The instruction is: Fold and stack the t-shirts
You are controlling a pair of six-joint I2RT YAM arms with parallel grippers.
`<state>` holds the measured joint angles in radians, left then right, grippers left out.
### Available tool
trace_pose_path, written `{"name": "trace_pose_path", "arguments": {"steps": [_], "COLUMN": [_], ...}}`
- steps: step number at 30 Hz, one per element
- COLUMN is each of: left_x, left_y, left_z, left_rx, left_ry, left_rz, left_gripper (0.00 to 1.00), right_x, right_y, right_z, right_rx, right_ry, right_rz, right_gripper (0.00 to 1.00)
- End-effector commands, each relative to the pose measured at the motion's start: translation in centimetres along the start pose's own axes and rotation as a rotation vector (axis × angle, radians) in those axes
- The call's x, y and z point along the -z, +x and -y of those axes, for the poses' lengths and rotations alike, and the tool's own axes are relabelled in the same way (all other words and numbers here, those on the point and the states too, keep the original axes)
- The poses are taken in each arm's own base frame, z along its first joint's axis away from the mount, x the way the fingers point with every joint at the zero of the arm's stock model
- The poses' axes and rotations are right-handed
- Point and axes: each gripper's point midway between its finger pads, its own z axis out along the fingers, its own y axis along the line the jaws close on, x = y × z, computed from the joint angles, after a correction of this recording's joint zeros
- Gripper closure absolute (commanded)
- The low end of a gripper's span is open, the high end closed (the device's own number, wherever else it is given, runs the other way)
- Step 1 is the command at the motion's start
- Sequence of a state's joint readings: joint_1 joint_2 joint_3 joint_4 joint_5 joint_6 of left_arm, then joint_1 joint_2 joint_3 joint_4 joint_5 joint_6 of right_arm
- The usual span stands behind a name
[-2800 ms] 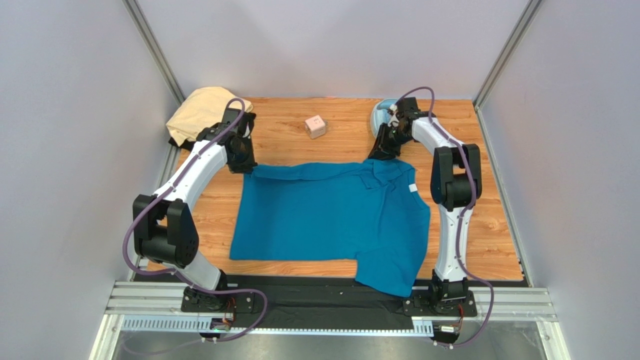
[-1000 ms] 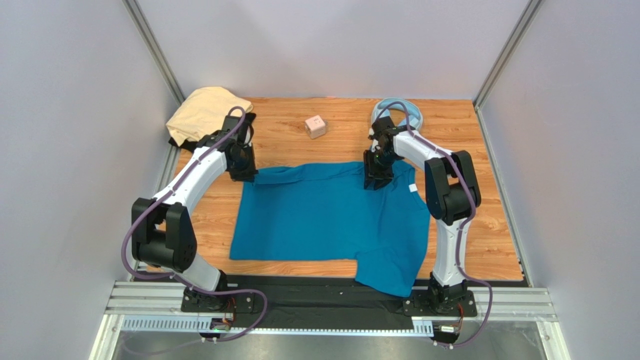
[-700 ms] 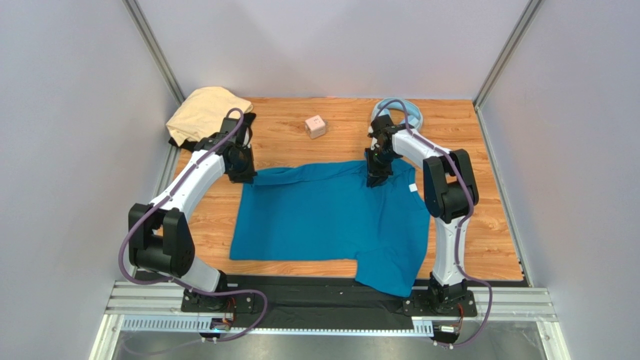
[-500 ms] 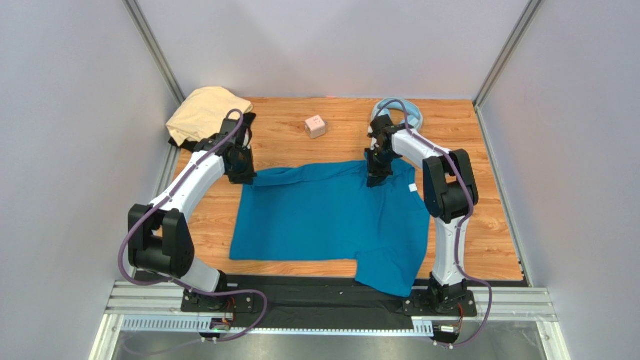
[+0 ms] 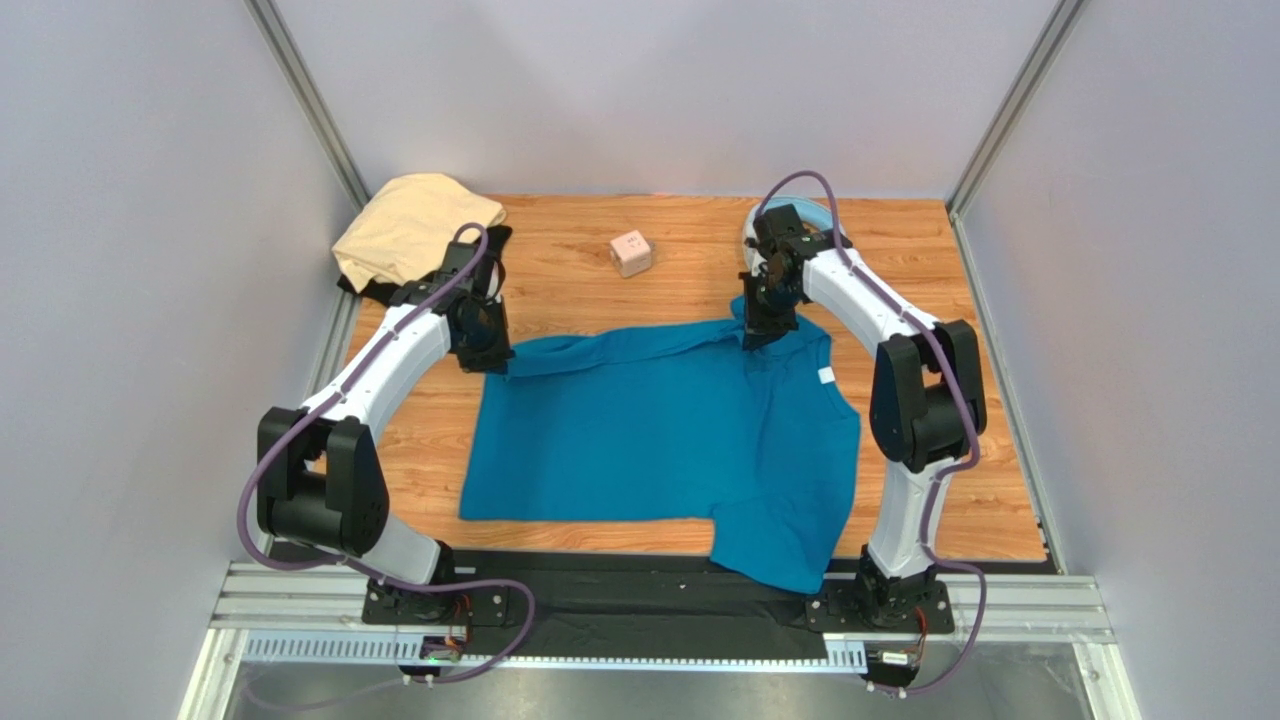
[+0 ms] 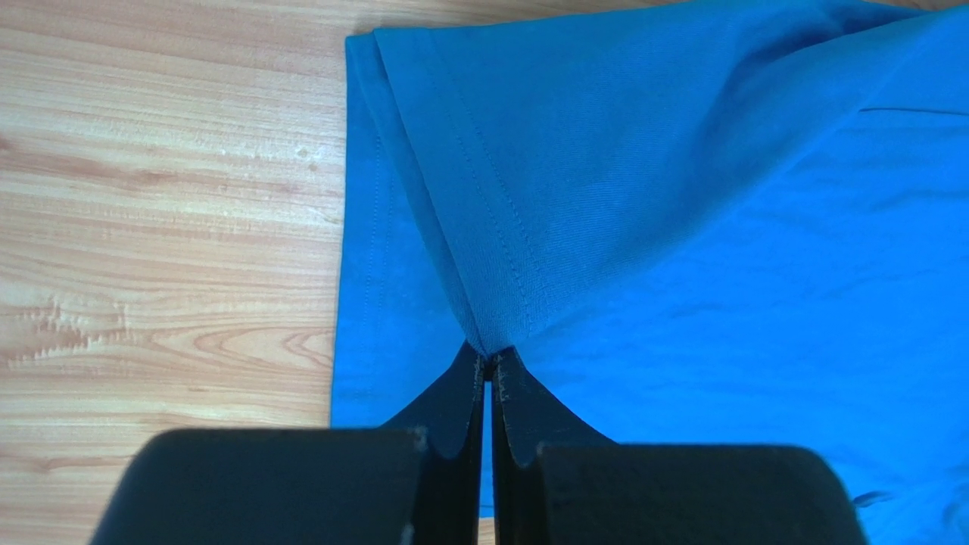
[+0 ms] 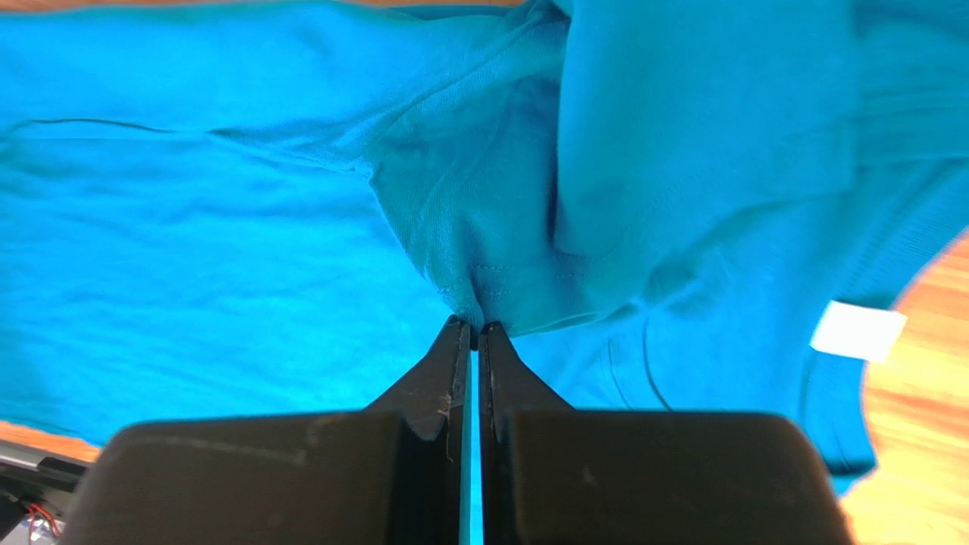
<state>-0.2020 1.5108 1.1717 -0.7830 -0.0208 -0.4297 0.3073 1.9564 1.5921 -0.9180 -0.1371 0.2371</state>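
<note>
The teal-blue t-shirt [image 5: 661, 435] lies spread on the wooden table, its small white tag [image 5: 824, 375] near its far right edge. My left gripper [image 5: 490, 354] is shut on the shirt's far left corner [image 6: 455, 216], with cloth pinched at the fingertips. My right gripper [image 5: 756, 333] is shut on a fold of the shirt's far right part [image 7: 500, 261], lifting it a little; the white tag [image 7: 859, 330] shows to the right. The pale tan shirt [image 5: 403, 222] lies bunched in the far left corner. A bit of black cloth [image 5: 498, 240] shows beside it.
A small pink cube [image 5: 633, 252] sits on the table at the far middle. Light-blue headphones [image 5: 819, 225] lie at the far right behind my right arm. Grey walls close in both sides and the back.
My right gripper has moved toward the near edge and up, lifting the shirt's right part with it. My left gripper has held its place on the left corner.
</note>
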Motion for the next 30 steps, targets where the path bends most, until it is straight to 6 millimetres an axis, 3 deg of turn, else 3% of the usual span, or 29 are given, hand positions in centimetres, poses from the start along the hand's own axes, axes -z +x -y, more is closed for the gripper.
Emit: {"name": "trace_pose_path", "arguments": {"steps": [1,8,14,24,30], "left_x": [1.0,1.7,5.1,14.5,17.7], "left_y": [-1.7,-2.3,-4.3,-10.4,-10.6], "left_z": [0.9,1.1,1.5,2.2,1.4], "left_rx": [0.008,0.006,0.036,0.089,0.117], "left_ry": [0.038,0.048,0.073,0.097,0.077], "left_rz": [0.06,0.084,0.193,0.456,0.518], "left_gripper": [1.0,1.0,1.0,1.0,1.0], "right_x": [3.8,6.1,10.4,21.9,29.3], "right_y": [-2.0,-3.0,-4.3,-6.5,-6.1], "right_z": [-0.7,-1.2,-1.5,-1.6,-1.1], "right_rx": [0.039,0.048,0.066,0.063,0.042], "right_ry": [0.003,0.002,0.007,0.038,0.056], "right_rz": [0.096,0.14,0.26,0.582,0.772], "right_gripper": [1.0,1.0,1.0,1.0,1.0]}}
